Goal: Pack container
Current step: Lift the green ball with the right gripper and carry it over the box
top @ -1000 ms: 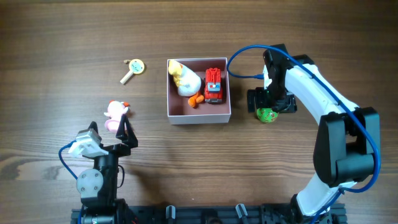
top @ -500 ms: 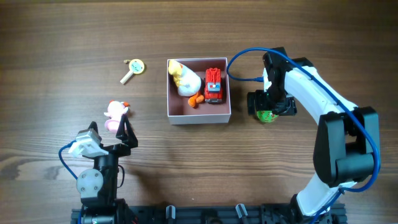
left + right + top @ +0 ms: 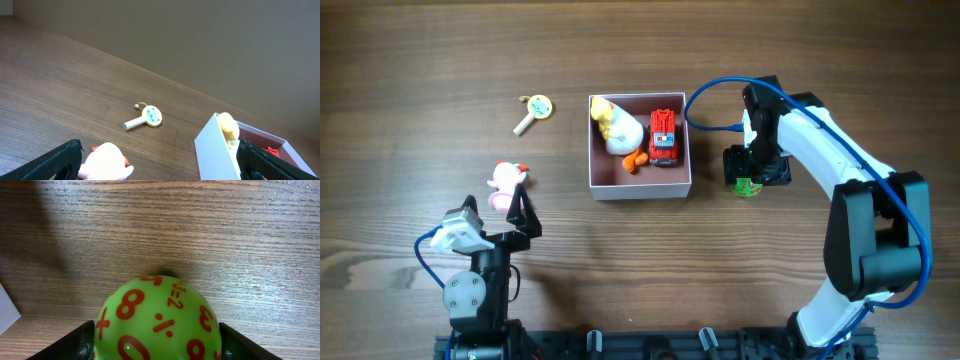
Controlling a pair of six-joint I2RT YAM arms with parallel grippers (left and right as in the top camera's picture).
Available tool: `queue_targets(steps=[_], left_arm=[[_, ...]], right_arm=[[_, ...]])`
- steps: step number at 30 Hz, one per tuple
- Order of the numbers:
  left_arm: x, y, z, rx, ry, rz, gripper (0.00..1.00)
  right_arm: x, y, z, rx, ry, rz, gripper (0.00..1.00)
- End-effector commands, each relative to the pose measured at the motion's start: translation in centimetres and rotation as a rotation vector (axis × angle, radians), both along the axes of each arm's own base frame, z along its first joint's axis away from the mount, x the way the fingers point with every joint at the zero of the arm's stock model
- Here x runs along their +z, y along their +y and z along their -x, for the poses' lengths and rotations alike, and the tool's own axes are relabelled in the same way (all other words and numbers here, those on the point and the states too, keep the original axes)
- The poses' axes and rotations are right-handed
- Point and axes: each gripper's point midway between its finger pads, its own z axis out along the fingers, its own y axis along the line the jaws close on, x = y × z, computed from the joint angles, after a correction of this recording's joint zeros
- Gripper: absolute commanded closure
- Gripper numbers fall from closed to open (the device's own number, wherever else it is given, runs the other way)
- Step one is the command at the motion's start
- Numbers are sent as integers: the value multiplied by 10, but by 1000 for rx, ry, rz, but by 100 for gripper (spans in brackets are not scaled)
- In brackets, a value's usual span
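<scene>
The container [image 3: 640,189], a white-walled box with a pink floor, sits mid-table and holds a white and yellow duck toy [image 3: 618,128], a red truck [image 3: 663,137] and a small orange piece [image 3: 635,160]. My right gripper [image 3: 753,174] is just right of the box, its fingers against both sides of a green ball with red numbers [image 3: 747,186], which rests on the table. The ball is in the lower middle of the right wrist view [image 3: 159,320]. My left gripper [image 3: 497,206] is open at the front left, with a pink toy [image 3: 505,180] just ahead of its fingers, also seen in the left wrist view [image 3: 105,162].
A small cream and green rattle-like toy [image 3: 533,110] lies at the back left, also in the left wrist view [image 3: 145,117]. The container's white wall [image 3: 215,145] stands to the right of the left gripper. The table is dark wood.
My right gripper's fingers have closed in on the green ball and it has shifted slightly. The left arm and the toys in the box have not moved.
</scene>
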Motion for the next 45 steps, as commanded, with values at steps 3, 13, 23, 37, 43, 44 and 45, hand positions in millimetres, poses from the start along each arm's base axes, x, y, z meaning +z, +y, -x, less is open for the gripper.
queue_targets(steps=[3,13,23,37,43,44,45], left_arm=[[-2,-1,0,-5,6,9,0],[-2,-1,0,-5,6,9,0],[-2,-1,0,-5,6,9,0],[-2,-1,0,-5,6,9,0],[-2,-1,0,-5,6,9,0],[-2,-1,0,-5,6,9,0],[-2,-1,0,-5,6,9,0]], right_arm=[[-4,2,3,-3,14,-13,34],[-1,2,2,-4,15,-13,43],[66,9,-39,-1,-80,-30,43],[220,101,-89,127,-394,-390,50],[221,143,-75,228,-396,-413,50],[220,148,-73,244,-400,-401,49],[217,154,-73,264,-415,-372,49]])
